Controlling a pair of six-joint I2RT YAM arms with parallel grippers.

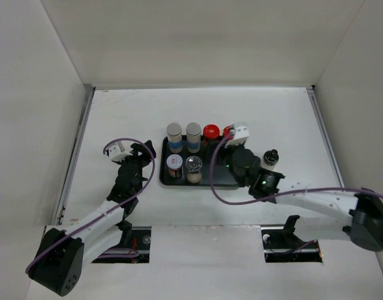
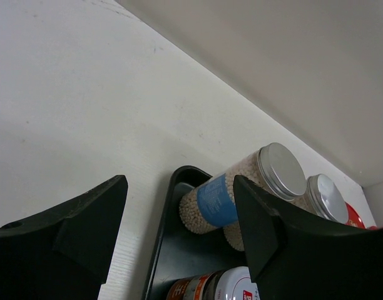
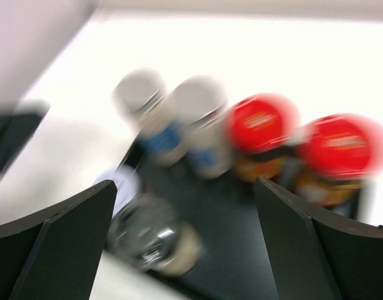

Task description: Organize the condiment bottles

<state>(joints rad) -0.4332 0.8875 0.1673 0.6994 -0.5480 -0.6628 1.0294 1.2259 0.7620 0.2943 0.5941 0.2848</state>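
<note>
Left gripper (image 1: 142,153), spread and empty, beside the black tray's (image 1: 164,179) left edge; right gripper (image 3: 185,187), spread and empty, at its right end. Dark-lidded jar (image 1: 270,157) on the table (image 1: 116,112), right of the tray. Front row: white-topped jar (image 1: 174,165), silvery-lidded jar (image 1: 193,167). Back row: grey-lidded jar (image 1: 174,135), second grey-lidded jar (image 1: 193,134), red-lidded jar (image 1: 211,132), second red-lidded jar (image 3: 342,147).

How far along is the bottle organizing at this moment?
Done: six on the flat black rectangular tray: two grey-lidded jars, two red-lidded jars, a white-topped jar, a silvery-lidded jar. In hand: nothing; the right gripper hovers open over the tray. Left: the dark-lidded jar, on the table beside it.
</note>
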